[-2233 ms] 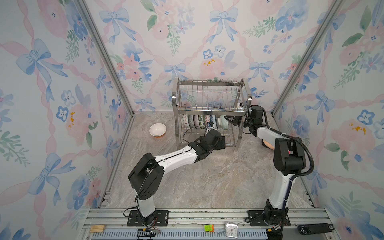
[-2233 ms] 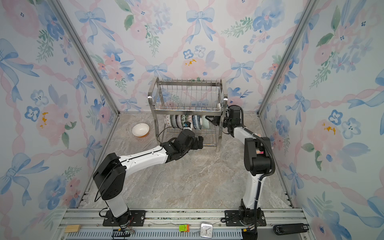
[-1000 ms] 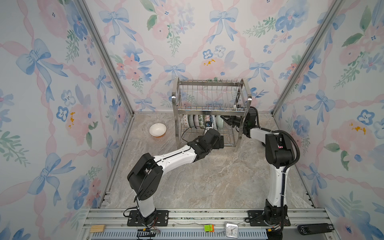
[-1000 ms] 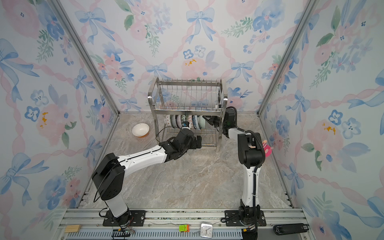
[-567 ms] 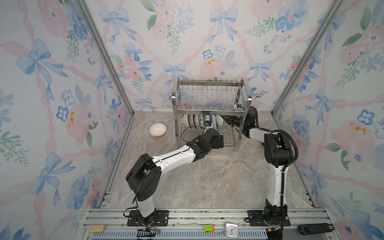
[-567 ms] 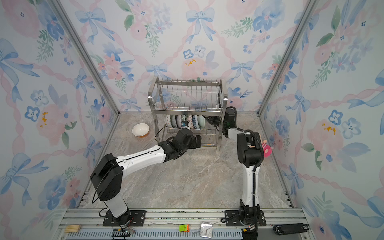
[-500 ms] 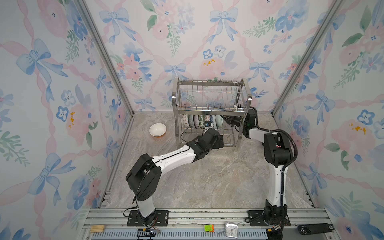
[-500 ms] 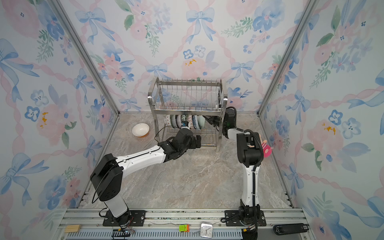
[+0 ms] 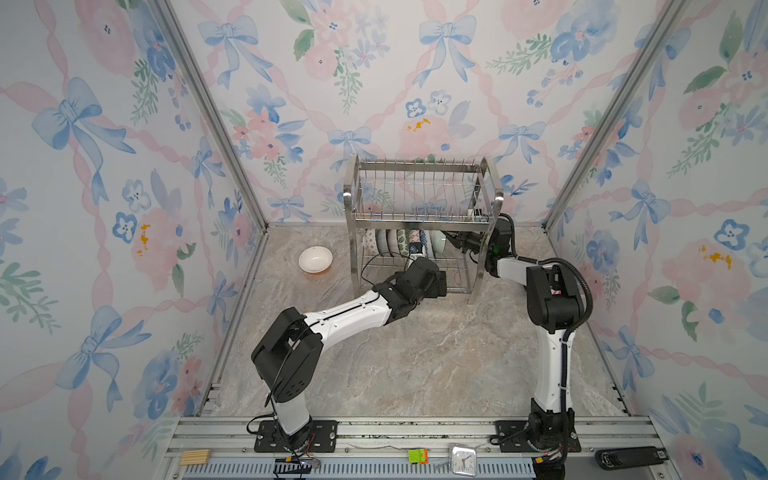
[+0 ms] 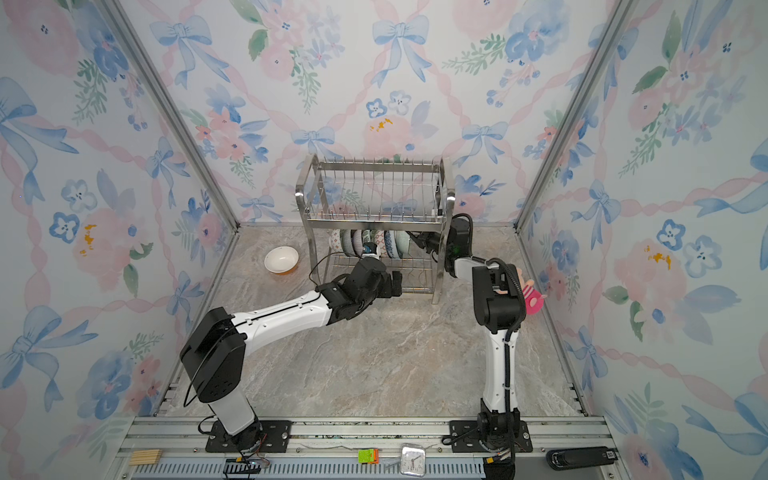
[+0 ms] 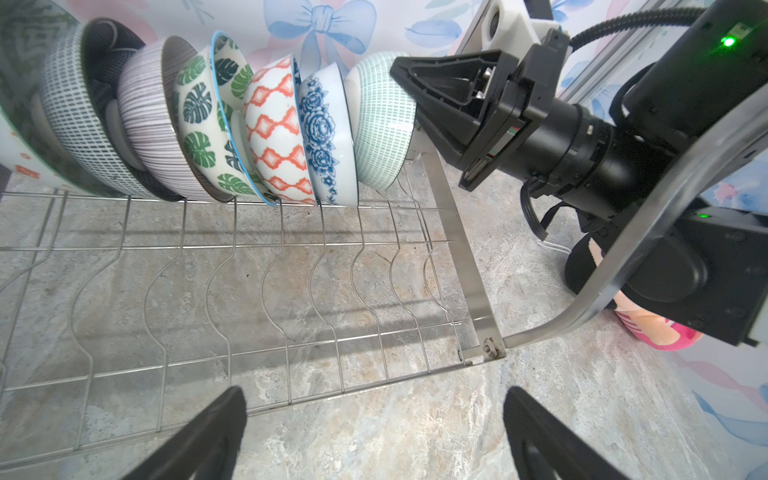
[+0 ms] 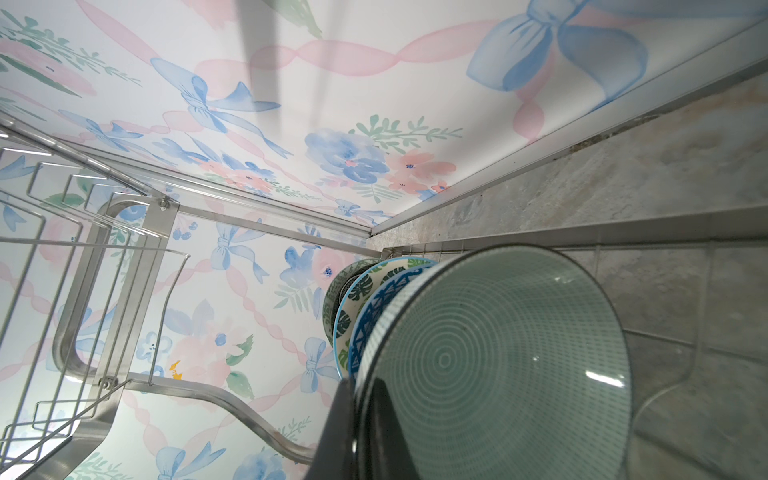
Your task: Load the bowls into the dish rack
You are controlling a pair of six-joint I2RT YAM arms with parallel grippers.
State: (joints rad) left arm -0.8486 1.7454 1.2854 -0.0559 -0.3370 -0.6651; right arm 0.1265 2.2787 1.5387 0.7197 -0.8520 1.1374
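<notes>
The dish rack [image 9: 419, 216] [image 10: 374, 208] stands against the back wall. Several bowls [image 9: 395, 242] [image 11: 216, 120] stand on edge in a row on its lower tier. The pale green bowl [image 11: 382, 120] [image 12: 498, 365] is the right end of that row, leaning on the blue floral one. My right gripper [image 9: 451, 243] [image 11: 399, 70] [image 12: 359, 399] reaches in from the rack's right side and is shut on this bowl's rim. My left gripper [image 11: 374, 419] [image 9: 444, 283] hangs open and holds nothing, low at the front of the lower tier. An orange-and-white bowl [image 9: 315, 259] [image 10: 281, 259] sits upright on the floor, left of the rack.
A pink plush doll [image 10: 530, 297] [image 11: 656, 332] lies on the floor behind the right arm, near the right wall. The rack's upper tier [image 9: 415, 191] holds nothing. Flowered walls close in three sides. A small clock [image 9: 462, 459] lies on the front rail.
Two seconds ago the right arm swung farther into the rack, carrying the pale green bowl over to the bowl row. Over the last second nothing visibly moves. The left gripper stays open in place.
</notes>
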